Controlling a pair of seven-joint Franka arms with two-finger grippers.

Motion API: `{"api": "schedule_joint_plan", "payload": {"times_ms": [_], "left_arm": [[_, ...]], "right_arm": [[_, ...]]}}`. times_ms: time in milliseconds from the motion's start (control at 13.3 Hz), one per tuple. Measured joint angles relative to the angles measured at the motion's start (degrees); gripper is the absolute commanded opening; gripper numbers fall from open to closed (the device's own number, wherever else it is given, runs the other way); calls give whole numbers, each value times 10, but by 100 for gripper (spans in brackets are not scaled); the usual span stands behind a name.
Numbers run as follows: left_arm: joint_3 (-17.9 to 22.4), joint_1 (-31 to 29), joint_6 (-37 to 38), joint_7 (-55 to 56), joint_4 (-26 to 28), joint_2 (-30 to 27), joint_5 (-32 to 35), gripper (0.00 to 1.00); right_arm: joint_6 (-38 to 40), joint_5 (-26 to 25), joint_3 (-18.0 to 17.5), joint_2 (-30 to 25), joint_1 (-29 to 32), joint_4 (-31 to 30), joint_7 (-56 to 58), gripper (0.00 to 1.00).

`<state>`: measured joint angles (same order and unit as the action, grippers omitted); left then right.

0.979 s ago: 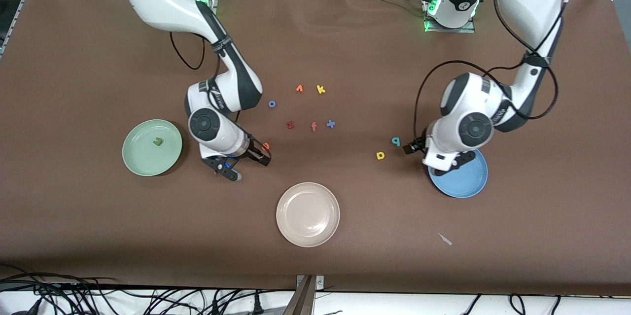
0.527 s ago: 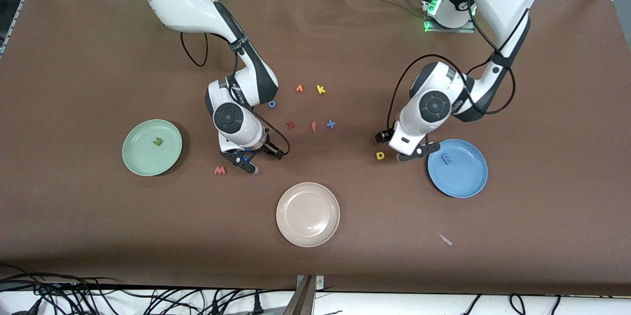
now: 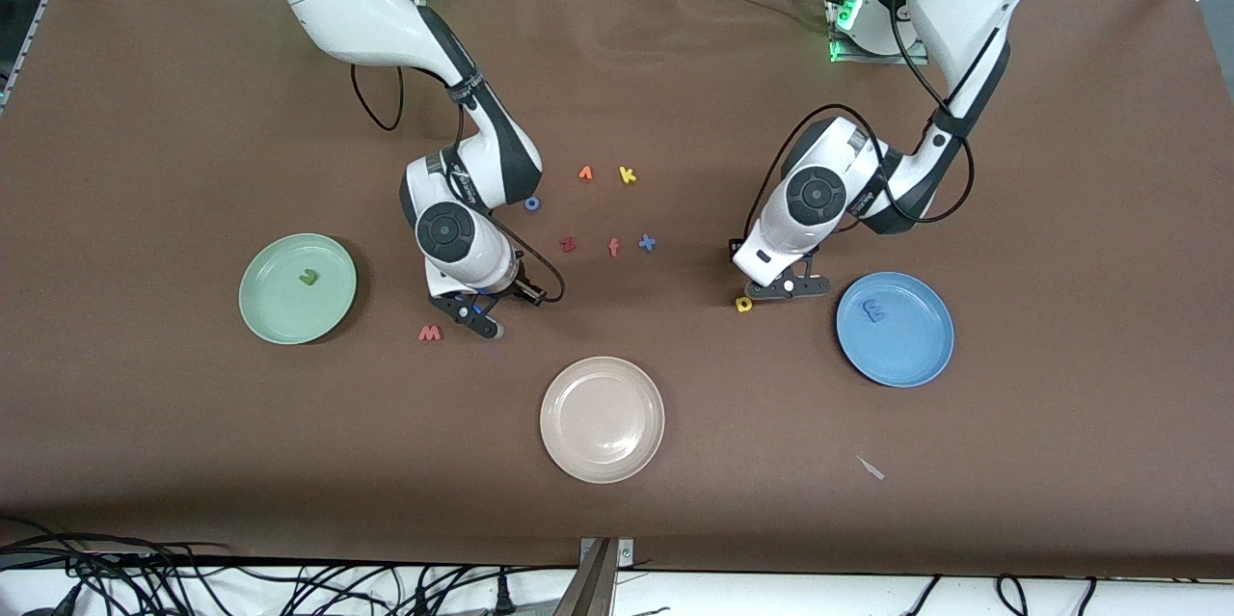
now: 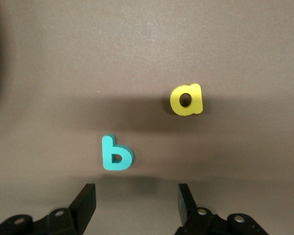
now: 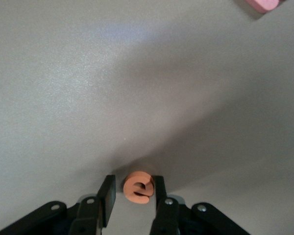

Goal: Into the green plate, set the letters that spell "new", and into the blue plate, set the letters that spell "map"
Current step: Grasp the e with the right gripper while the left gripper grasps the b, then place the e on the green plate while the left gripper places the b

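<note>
Orange e (image 5: 138, 187) sits between the fingers of the right gripper (image 5: 132, 196), which are closed in against its sides low over the brown table (image 3: 145, 452), beside the red-pink w (image 3: 430, 334). Green n (image 3: 308, 278) lies in the green plate (image 3: 265, 317) toward the right arm's end. Blue m (image 3: 875, 310) lies in the blue plate (image 3: 925, 361) toward the left arm's end. The left gripper (image 4: 134, 203) hangs open and empty over the teal b (image 4: 115, 153), with the yellow a (image 4: 186, 99) near it.
</note>
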<state>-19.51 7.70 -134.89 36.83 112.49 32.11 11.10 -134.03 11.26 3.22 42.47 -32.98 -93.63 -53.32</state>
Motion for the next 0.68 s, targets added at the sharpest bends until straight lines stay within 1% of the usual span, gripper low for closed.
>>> {"api": "schedule_joint_plan", "payload": {"times_ms": [75,151,301,377,603,678], "left_arm": [[2,-1,-3,-14,0,2,0,73],[4,-3,-11,-24,0,4,0,64],[6,-10,-26,-33,0,12,0,54],[6,-13,-29,-35,0,16,0,51],[6,-15,-34,-37,0,22,0,35],[5,-15,-34,-37,0,22,0,18]], "right_arm": [[0,0,0,0,0,0,2,27],[0,0,0,0,0,0,3,22],[0,0,0,0,0,0,4,19],[0,0,0,0,0,0,4,19],[-1,0,0,0,0,0,4,18],[-2,0,0,0,0,-1,4,18]]}}
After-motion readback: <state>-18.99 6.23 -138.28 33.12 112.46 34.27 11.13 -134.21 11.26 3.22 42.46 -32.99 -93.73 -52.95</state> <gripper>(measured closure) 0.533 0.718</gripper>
